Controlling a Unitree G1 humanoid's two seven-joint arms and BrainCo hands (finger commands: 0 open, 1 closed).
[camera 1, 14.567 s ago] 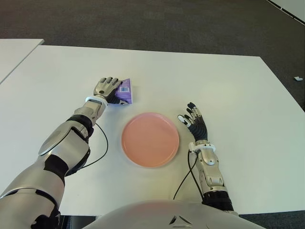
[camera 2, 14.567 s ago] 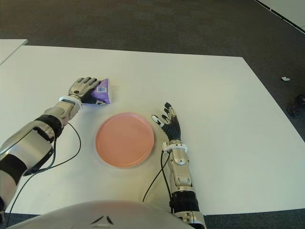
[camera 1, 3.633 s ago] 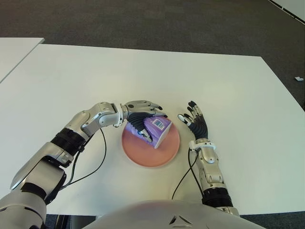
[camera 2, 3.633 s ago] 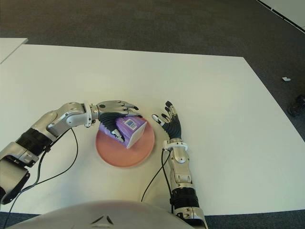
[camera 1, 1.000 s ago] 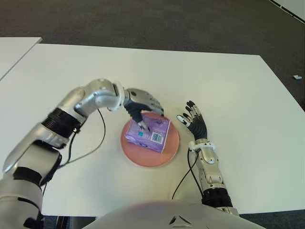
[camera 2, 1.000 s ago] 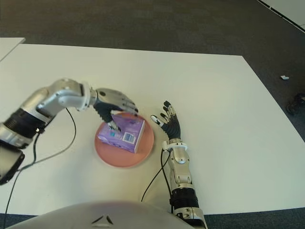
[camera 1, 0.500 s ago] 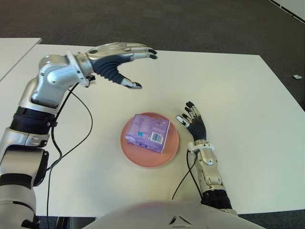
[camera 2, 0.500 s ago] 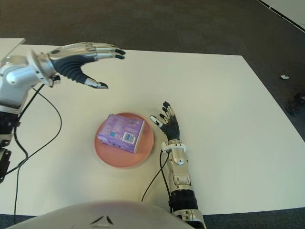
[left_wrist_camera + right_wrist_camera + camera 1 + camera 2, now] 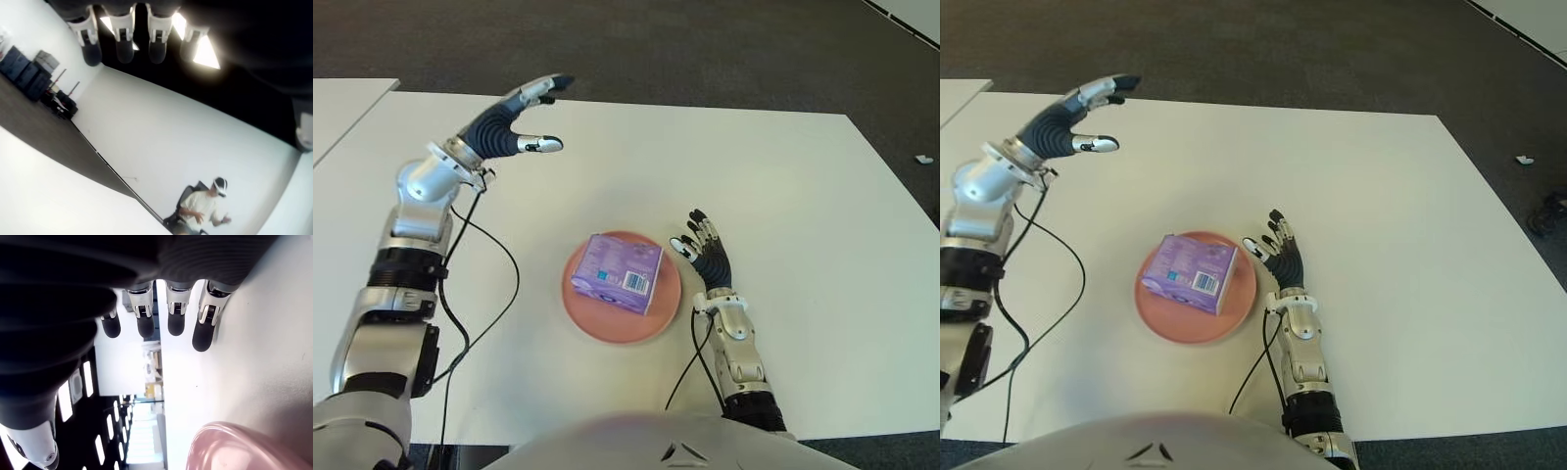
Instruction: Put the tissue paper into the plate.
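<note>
Fingers (image 9: 533, 96) of your left hand (image 9: 504, 122) were spread, holding nothing; the purple tissue pack (image 9: 618, 272) lay in the round pink plate (image 9: 592, 319). Placement looked done; next, bring that arm down to rest.

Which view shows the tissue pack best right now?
Either eye view: the purple tissue pack lies whole and unobstructed in the pink plate. The right wrist view catches only the plate's rim; the left wrist view shows neither.
</note>
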